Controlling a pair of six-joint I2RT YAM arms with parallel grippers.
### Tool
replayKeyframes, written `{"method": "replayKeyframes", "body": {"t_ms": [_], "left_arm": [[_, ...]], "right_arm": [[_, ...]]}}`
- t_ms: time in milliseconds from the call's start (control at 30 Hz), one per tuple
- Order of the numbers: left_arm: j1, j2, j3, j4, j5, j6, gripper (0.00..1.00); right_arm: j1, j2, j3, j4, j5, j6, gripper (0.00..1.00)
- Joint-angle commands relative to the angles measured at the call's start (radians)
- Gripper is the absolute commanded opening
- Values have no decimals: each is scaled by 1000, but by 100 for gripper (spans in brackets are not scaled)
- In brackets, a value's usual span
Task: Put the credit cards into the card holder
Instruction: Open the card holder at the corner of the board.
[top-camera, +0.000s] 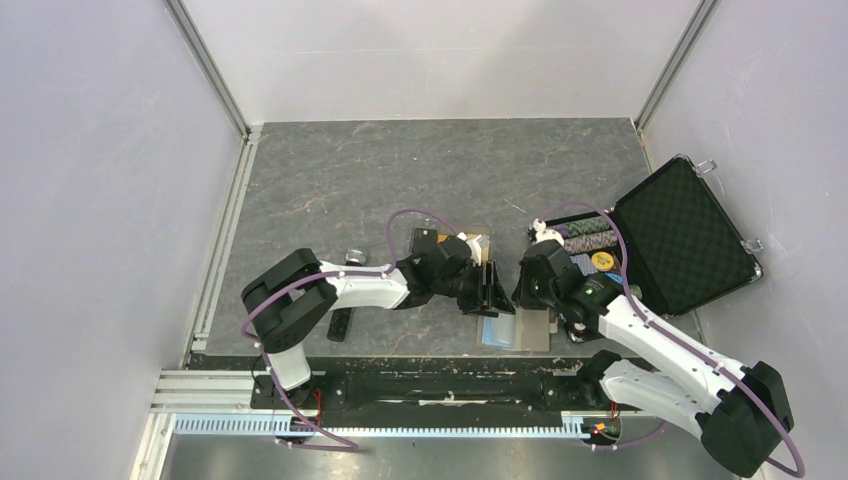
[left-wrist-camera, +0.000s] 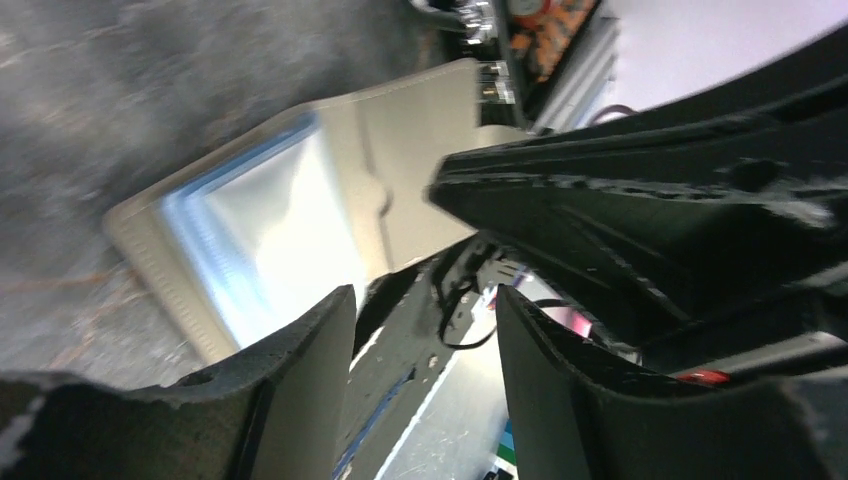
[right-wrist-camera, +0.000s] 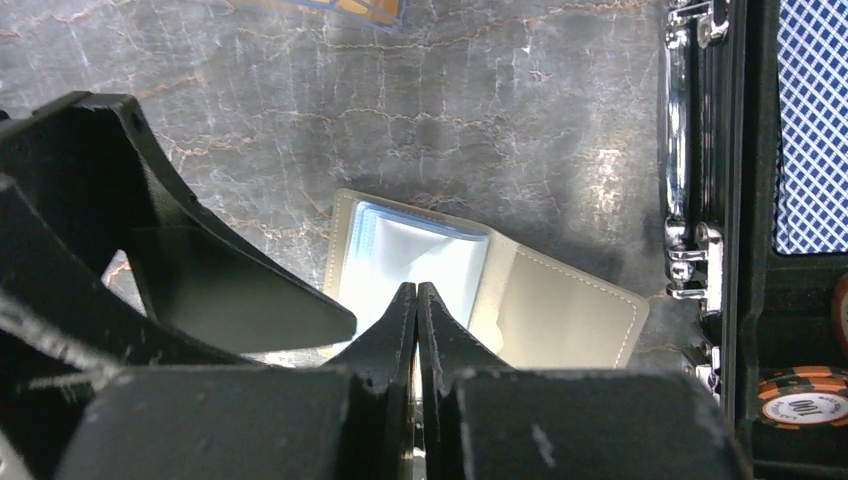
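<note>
Top external view: table (top-camera: 400, 170), a grey veined mat, with pale walls at left, far and right. A metal rail (top-camera: 420, 385) runs along the near edge. The widest open room lies on the far half, and the near centre is crowded by both arms.

Case (top-camera: 685, 235): black, lid open, against the right wall. Striped chips (top-camera: 590, 240) sit in its tray, close beside the right arm's wrist.

Bar (top-camera: 340, 325): black, on the mat near the left arm's base.

Holder (top-camera: 515, 333): lies open and flat at near centre, just short of the rail. Its pale blue pocket is on the left and its tan flap on the right.

Black card (top-camera: 425, 240) and gold card (top-camera: 478, 244): flat on the mat, far of the left gripper and well apart from the holder.

Left gripper (top-camera: 492, 290): fingers (left-wrist-camera: 300, 400) apart, with nothing seen between them. It hangs over the holder's left side, and in the left wrist view the blue pocket lies just beyond the tips.

Right gripper (right-wrist-camera: 417, 300): fingers pressed together, with only a hairline slit between them. The tips sit over the far edge of the blue pocket. It cannot be told whether they touch it or pinch its sleeve. A left-gripper finger stands just to the left.
</note>
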Motion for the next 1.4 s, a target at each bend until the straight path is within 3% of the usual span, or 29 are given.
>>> {"method": "replayKeyframes", "body": {"t_ms": [0,333,600,833,1100,1367], "left_arm": [[1,-61,27,-204,-113,60,61],[26,-211,-2,-524,-298,153,68],[129,-354,-118,-520,-244,152,67],[173,-413,-187,-549,-212,170,66],[173,-435,-224,-594,-218,167,64],[171,-368,-240,-461,-157,143,58]], "right_arm": [[-4,-1,1,-32,4,-15,0],[-3,145,-94,69,-116,4,0],[92,308,-93,272,-246,89,0],[207,483,53,400,-279,152,0],[208,357,91,321,-152,138,0],[188,316,-23,302,-149,158,0]]}}
